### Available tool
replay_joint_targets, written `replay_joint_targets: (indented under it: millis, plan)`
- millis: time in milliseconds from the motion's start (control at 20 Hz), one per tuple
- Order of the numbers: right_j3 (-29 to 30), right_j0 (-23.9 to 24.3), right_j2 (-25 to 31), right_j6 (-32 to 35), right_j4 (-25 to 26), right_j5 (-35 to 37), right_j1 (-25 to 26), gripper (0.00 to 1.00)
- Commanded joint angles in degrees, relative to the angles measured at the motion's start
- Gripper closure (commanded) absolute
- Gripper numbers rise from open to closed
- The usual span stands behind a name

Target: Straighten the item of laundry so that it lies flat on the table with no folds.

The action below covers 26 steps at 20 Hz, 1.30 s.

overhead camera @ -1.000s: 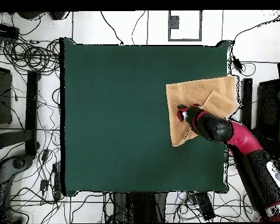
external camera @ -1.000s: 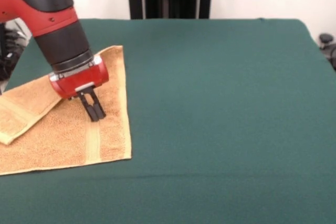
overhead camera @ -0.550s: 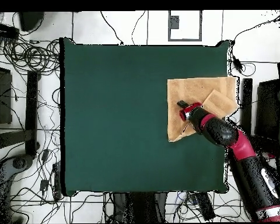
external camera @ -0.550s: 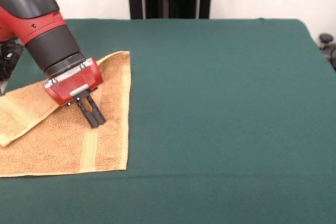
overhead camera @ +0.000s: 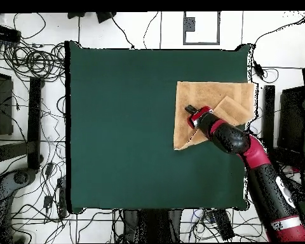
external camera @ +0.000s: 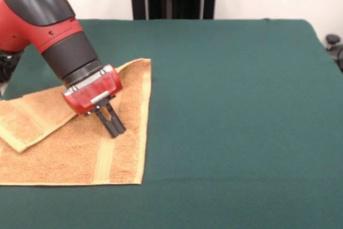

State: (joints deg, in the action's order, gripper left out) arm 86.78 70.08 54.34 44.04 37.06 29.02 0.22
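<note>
towel [external camera: 69,148]: orange-tan terry hand towel, sitting at the table's left edge in the front view, roughly the middle-to-near stretch of that edge; in the overhead view [overhead camera: 209,105] it's up against the right edge, in the half away from the robot's base
lay of it: not flat. One corner is flapped back over the body, so there's a doubled strip running diagonally on the left part in the front view. The rest looks fairly smooth
woven band: a smoother stripe runs front to back close to the towel's right short end in the front view, another shows on the folded-over flap
table [external camera: 241,105]: dark green cloth, way bigger than the towel, everything right of the towel is bare cloth
arm [external camera: 51,30]: red and black, comes down at a slant from the top left corner of the front view, over the towel
gripper [external camera: 113,127]: tips are down on the towel, just inside its right end and touching the terry; overhead [overhead camera: 190,110] puts it near the towel's edge that faces the table's middle
fingers: two black fingers pressed close together, basically closed. Honestly can't tell whether any cloth is pinched between them
off the table: cables and stands on the floor all round in the overhead view
</note>
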Motion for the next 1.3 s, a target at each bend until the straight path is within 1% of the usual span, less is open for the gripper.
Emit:
replay_joint_targets:
  millis: [50,650,850,900,1050,1300]
  plan:
    - [-2.3,-7.9,-1.7,-10.3,3.1,5.7,4.2,1.0]
    - [-2.7,-8.0,-2.2,-8.7,3.7,3.1,3.9,1.0]
    - [-3.2,-8.1,-2.2,-8.2,4.8,0.6,4.5,1.0]
    - [-4.3,-8.7,-2.3,-8.3,5.2,0.0,5.2,1.0]
    - [-4.2,-8.7,-2.2,-7.6,5.8,-1.6,5.3,1.0]
    - [-5.1,-9.0,-1.9,-7.5,6.0,-2.8,6.0,1.0]
